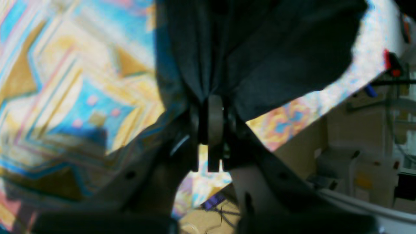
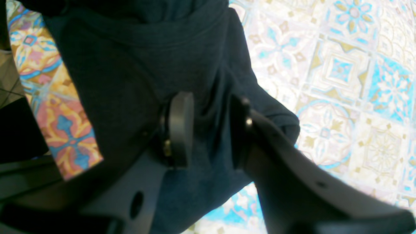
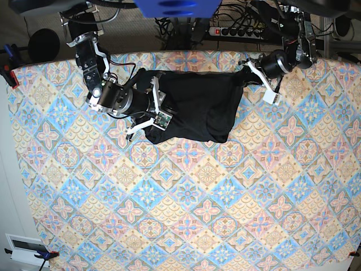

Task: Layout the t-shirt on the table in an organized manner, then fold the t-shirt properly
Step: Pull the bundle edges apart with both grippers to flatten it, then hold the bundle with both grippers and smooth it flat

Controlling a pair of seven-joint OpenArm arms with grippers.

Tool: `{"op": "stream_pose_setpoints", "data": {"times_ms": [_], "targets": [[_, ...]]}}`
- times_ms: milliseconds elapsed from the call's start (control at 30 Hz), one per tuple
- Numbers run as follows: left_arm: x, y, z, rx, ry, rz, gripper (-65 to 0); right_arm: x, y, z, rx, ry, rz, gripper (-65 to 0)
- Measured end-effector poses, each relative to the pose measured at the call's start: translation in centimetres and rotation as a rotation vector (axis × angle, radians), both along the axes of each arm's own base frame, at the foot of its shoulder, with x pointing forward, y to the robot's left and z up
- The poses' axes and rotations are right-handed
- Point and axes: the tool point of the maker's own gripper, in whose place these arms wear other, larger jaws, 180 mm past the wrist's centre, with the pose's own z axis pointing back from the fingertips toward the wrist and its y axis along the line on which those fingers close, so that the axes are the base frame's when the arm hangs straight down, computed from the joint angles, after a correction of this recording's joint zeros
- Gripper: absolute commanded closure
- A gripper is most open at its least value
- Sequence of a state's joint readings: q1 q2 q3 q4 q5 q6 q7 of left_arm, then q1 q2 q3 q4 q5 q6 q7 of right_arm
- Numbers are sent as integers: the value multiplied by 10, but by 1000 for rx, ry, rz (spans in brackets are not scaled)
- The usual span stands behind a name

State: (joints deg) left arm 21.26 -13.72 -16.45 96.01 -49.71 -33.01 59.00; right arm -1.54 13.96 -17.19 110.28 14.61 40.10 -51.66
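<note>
The black t-shirt [image 3: 194,107] lies bunched at the back middle of the table [image 3: 186,197], stretched wide along the far edge. My left gripper [image 3: 247,71] is at its right end, shut on a gathered fold of the t-shirt [image 1: 260,48]. In the left wrist view that gripper [image 1: 213,104] pinches the fabric well above the table [image 1: 81,81]. My right gripper [image 3: 158,106] is at the shirt's left end. In the right wrist view, the gripper [image 2: 208,126] stands open with the t-shirt [image 2: 130,65] lying between and under its fingers [image 2: 178,130], over the table [image 2: 341,65].
A power strip [image 3: 237,31] and cables sit behind the table's far edge. A red clamp [image 3: 8,73] grips the back left corner, and another red clamp [image 1: 391,63] shows at the table's edge. A white box [image 3: 25,245] lies off the front left corner.
</note>
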Motion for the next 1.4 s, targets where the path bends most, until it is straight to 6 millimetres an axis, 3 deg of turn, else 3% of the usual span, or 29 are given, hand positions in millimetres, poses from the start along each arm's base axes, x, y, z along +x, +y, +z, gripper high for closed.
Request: {"op": "stream_pose_setpoints", "data": {"times_ms": [167,300,367,433,533,667,833,1000,1400], "targets": [[1,11,1,39,-3,-15,-136,-4,3,-7,-8,22,12,-182],[9,0,31,47,-102,-52,-228,-13,13,-23,-6,78,49,-182],[13,-2,43,46,-144,-58,-258,-1,10,-26,-47,71,56,-185],[12,-2,44,57,-147,-62,-273,27,10,-13,-49,18,51,-185],[9,-1,42,61,-136,-64,-275,52,9,-8,-68,-5,49,-185],[9,5,43,58,-139,-24,-275,54,5,-25,-103,46,53,-185],[7,1,47,1,-138,6,-275,73,-4,-25,-110,49,17,-185],[8,1,49,-10,-143,9,-275,53,-7,-60,-77,203,0,-185],[10,1,49,-3,-146,9,-275,53,-5,-59,-71,209,8,-186]]}}
